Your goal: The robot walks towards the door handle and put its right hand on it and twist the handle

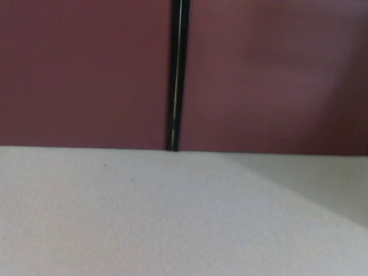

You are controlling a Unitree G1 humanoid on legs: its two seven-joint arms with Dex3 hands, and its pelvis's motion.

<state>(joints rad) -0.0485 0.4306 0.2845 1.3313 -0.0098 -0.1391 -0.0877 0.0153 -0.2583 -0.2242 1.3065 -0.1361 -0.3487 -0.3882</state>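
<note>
All that showed was the foot of two dark maroon door panels [86, 75], blurred, with a thin black seam [176, 75] running down between them, leaning slightly. Below lay pale speckled floor [144, 218], shaded grey toward the right. The door handle was out of sight, so I couldn't tell its look. Neither hand showed, so I couldn't tell how the fingers stood.

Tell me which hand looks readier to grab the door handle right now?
Neither can be judged: no hand and no handle shows. The head view holds only dark red door panels, the black seam between them and pale floor. The task names the right hand.
</note>
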